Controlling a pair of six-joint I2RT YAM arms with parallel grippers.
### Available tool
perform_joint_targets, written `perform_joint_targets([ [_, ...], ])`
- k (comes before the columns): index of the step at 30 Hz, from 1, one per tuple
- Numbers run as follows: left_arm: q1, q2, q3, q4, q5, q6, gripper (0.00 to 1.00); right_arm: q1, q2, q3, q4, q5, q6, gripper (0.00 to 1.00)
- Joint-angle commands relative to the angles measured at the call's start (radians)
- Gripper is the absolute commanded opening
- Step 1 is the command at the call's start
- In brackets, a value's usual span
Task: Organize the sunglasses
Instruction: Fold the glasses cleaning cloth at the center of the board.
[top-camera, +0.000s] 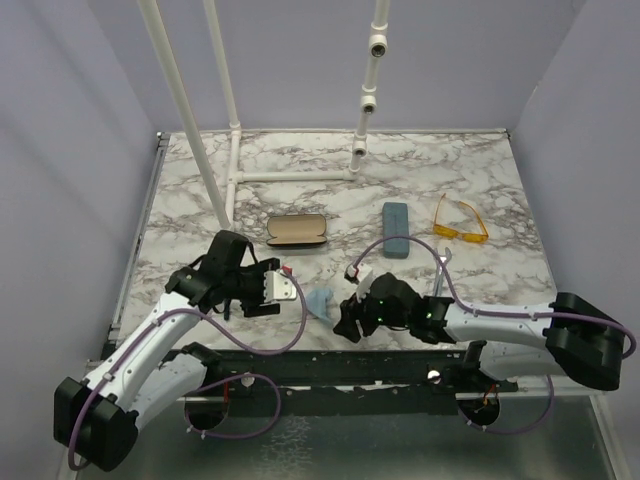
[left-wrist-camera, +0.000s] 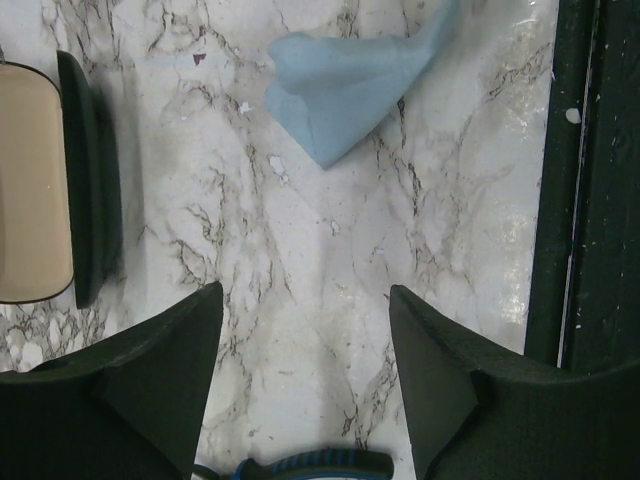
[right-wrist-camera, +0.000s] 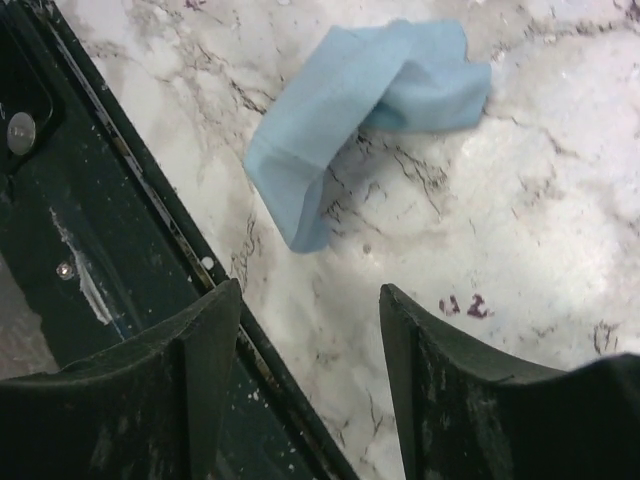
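Plainly, left gripper (left-wrist-camera: 305, 300) and right gripper (right-wrist-camera: 310, 295) both gape empty. Those translucent yellow-orange plastic sunglasses (top-camera: 462, 233) seem light, brittle; pinch the bridge.

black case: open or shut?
Open. The case shows its tan lining facing up inside a dark rim in the top view. The left wrist view shows the same lining.

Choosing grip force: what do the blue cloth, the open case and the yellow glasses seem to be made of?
Blue cloth: thin soft fabric, matte, folded and creased. Open case: rigid dark shell with a tan matte lining, perhaps felt. Yellow glasses: translucent tinted plastic, probably smooth; too small to be sure.
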Motion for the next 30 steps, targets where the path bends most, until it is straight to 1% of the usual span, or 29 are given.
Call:
perform_joint_targets([
  [1,-0.007,-0.067,-0.057,0.109,0.090,-0.048,0.70,0.027,0.082,-0.007,0.209,0.009,-0.150,0.62],
  [5,-0.007,-0.109,-0.094,0.172,0.089,-0.098,0.73,0.058,0.184,0.024,0.272,-0.006,-0.245,0.60],
  [7,-0.007,-0.122,-0.101,0.189,0.082,-0.123,0.73,0.062,0.219,0.033,0.297,-0.014,-0.271,0.56],
  [8,-0.006,-0.128,-0.104,0.195,0.076,-0.131,0.73,0.063,0.235,0.041,0.295,-0.003,-0.274,0.50],
  [11,-0.007,-0.140,-0.113,0.203,0.058,-0.143,0.73,0.062,0.254,0.085,0.235,0.060,-0.275,0.23],
  [12,-0.006,-0.143,-0.114,0.204,0.054,-0.144,0.73,0.062,0.248,0.101,0.210,0.081,-0.282,0.16],
  [14,-0.006,-0.152,-0.113,0.206,0.056,-0.146,0.73,0.062,0.215,0.125,0.164,0.089,-0.306,0.05],
  [15,-0.006,-0.155,-0.112,0.207,0.059,-0.148,0.73,0.062,0.185,0.133,0.145,0.110,-0.326,0.02],
  [18,-0.006,-0.173,-0.108,0.215,0.069,-0.168,0.73,0.062,0.081,0.173,0.062,0.144,-0.402,0.01],
  [20,-0.006,-0.188,-0.104,0.215,0.083,-0.192,0.73,0.062,0.012,0.205,-0.006,0.165,-0.486,0.01],
  [23,-0.007,-0.207,-0.105,0.215,0.126,-0.225,0.73,0.062,-0.060,0.259,-0.096,0.144,-0.570,0.01],
  [27,-0.007,-0.216,-0.111,0.249,0.193,-0.304,0.73,0.062,-0.077,0.381,-0.223,0.063,-0.606,0.01],
  [30,-0.007,-0.215,-0.115,0.305,0.204,-0.389,0.73,0.062,-0.057,0.478,-0.300,0.045,-0.587,0.01],
])
